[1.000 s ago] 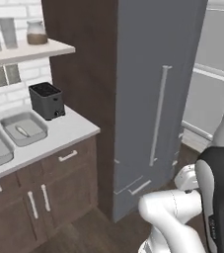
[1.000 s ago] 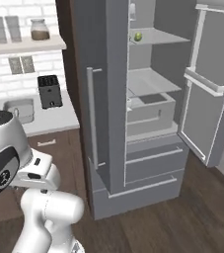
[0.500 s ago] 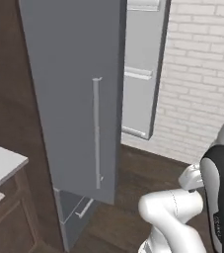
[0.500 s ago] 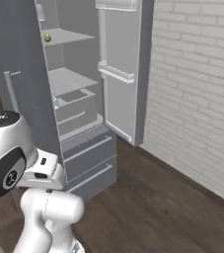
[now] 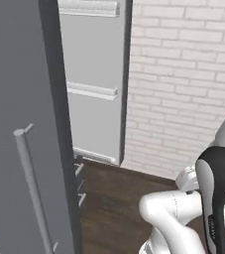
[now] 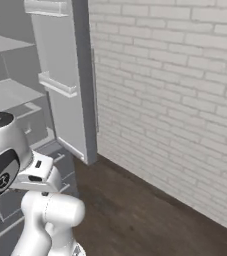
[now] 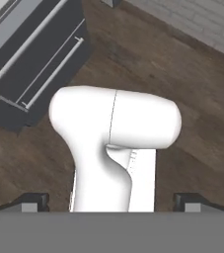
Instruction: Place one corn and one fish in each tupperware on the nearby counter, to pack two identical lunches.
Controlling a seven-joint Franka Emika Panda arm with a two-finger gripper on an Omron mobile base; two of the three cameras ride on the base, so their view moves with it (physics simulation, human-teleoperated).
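Observation:
The two tupperware trays, the counter, the corn and the fish are all out of view. In the hand view my gripper (image 7: 111, 203) is open: its two dark fingertips (image 7: 33, 201) stand far apart at the bottom edge and hold nothing. The hand points down over the dark wooden floor (image 7: 197, 113), beside the fridge's lower drawers (image 7: 32, 52). My folded white arm rises at the lower right of the left base view and the lower left of the right base view.
An open grey fridge stands to the left, with a long-handled door (image 5: 32, 188) close by and a second door (image 6: 65, 90) swung out towards a white brick wall (image 6: 175, 100). Fridge shelves (image 6: 7, 92) show inside. Dark wooden floor (image 6: 135, 215) lies free along the wall.
The whole picture has swept sideways, so the base has turned right. The counter with its trays and toaster has left both base views, and the fridge doors have shifted left and more of the brick wall has come in.

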